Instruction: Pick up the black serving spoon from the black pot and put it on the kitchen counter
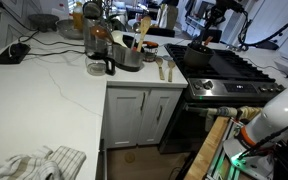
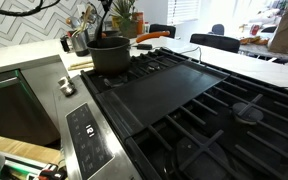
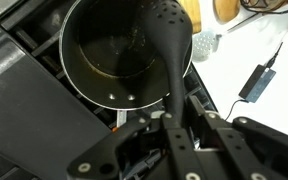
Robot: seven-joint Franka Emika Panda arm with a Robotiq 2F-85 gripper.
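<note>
In the wrist view my gripper [image 3: 174, 108] is shut on the handle of the black serving spoon [image 3: 174, 40]. The spoon's perforated bowl is held over the right rim of the black pot [image 3: 94, 50], towards the white kitchen counter [image 3: 234, 60]. The pot looks empty and stands on the stove. In an exterior view the gripper [image 1: 210, 36] hangs just above the pot [image 1: 198, 54], with the counter [image 1: 44, 95] to the left. The pot [image 2: 109, 55] also shows at the stove's far corner in an exterior view; the spoon is hard to make out there.
The black stove top [image 2: 184, 100] has raised grates and a flat griddle. A steel container with wooden utensils [image 1: 132, 50] and a glass jug [image 1: 99, 55] stand on the counter beside the stove. A black device with a cable [image 3: 256, 78] lies on the counter. A cloth [image 1: 34, 165] lies at the front.
</note>
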